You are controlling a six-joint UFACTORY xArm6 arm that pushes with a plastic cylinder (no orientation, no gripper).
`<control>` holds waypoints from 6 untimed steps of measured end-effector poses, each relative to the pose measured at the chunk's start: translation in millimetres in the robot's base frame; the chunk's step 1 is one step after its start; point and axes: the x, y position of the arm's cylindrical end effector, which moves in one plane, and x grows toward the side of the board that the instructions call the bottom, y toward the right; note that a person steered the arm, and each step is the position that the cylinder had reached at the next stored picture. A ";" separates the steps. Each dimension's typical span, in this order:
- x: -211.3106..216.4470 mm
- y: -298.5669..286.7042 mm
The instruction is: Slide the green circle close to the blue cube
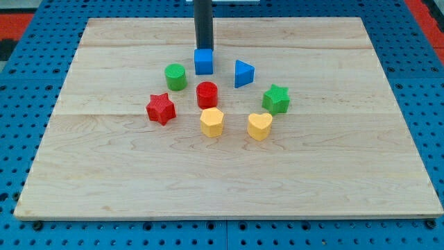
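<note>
The green circle (175,76) is sitting just left of the blue cube (203,61), where my jawless tip (203,49) is crowding the cube's top edge, risking nudging it away.

Pale wooden surface (229,187) fills most of the view, built of planks with seams running left to right, grain visible. Under and around it, a blue perforated base (21,232) with regular rows of small holes, showing along the view's left, right and bottom edges. Red patches at the top left corner (17,17) and top right corner (427,10). Light even and soft, short shadows on the wood. No walls, floor or windows visible.
</note>
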 end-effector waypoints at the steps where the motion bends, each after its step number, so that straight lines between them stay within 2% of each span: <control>1: 16.1 -4.9; 2: 24.5 -33.2; 3: 12.8 -65.4; 6: 67.4 -81.0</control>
